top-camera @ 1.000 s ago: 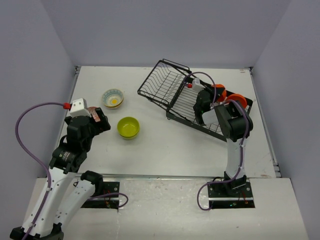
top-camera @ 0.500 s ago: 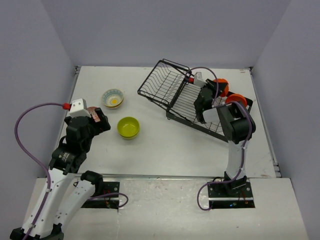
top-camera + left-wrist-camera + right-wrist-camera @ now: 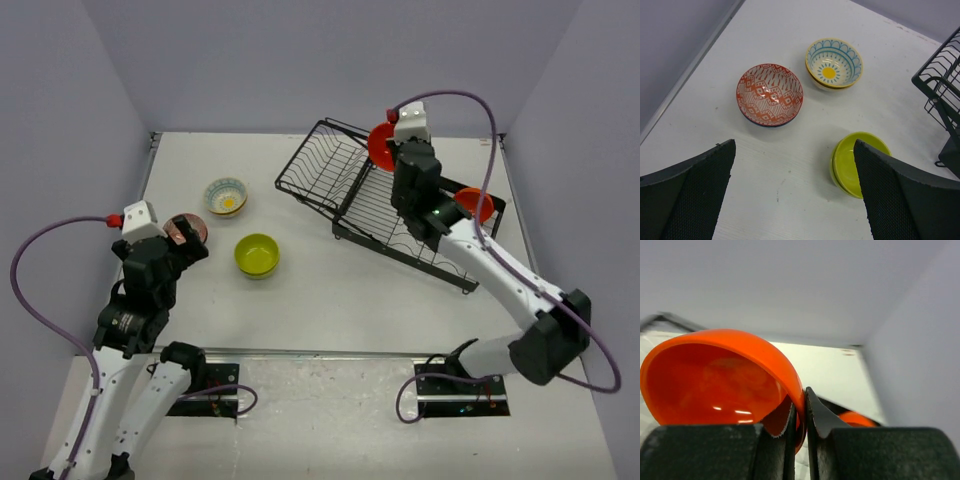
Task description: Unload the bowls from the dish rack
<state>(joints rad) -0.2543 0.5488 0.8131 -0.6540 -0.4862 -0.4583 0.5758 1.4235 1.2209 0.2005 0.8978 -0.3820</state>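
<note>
My right gripper (image 3: 388, 150) is shut on the rim of an orange bowl (image 3: 379, 144) and holds it tilted in the air above the far end of the black wire dish rack (image 3: 345, 185). In the right wrist view the fingers (image 3: 801, 415) pinch the orange bowl (image 3: 720, 380). A second orange bowl (image 3: 473, 203) stands in the rack's right end and also shows in the right wrist view (image 3: 856, 419). My left gripper (image 3: 795, 200) is open and empty above the table, just on the near side of a red-patterned bowl (image 3: 770, 94).
A white floral bowl with a yellow centre (image 3: 834, 62) and a lime green bowl (image 3: 857, 162) sit on the table left of the rack (image 3: 945, 95). In the top view they lie at the far left (image 3: 226, 196) and the middle left (image 3: 257, 254).
My right arm has lifted the orange bowl up out of the rack towards the far side. My left arm has drawn back slightly, and the red-patterned bowl lies free on the table.
</note>
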